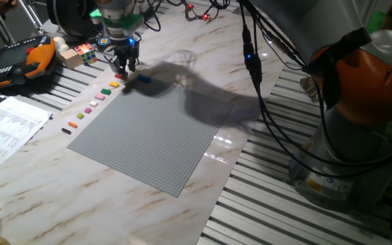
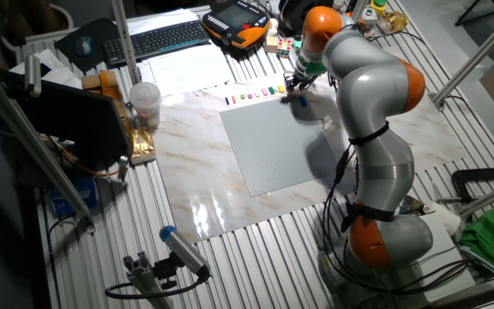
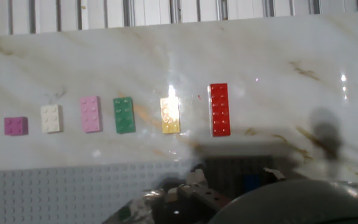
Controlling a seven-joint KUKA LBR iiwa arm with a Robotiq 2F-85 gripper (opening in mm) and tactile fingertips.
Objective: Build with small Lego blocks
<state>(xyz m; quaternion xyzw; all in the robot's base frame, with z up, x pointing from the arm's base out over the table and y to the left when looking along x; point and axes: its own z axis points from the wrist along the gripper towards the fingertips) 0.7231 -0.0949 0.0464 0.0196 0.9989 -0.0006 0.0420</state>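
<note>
Lego blocks (image 3: 219, 109) line the baseplate's (image 1: 155, 136) edge.

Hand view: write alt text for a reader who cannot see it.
A row of small Lego bricks lies on a marble table: from right to left, a long red brick, then yellow, green, pink, white and purple. A grey baseplate fills the lower left, and the blurred gripper sits at the bottom.

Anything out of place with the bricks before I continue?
One thing: a blue brick sits alone at the baseplate's top corner, apart from the tidy row of bricks along its edge, from the red brick down to the black one. The gripper hovers beside it. Nothing looks spilled or damaged.
</note>
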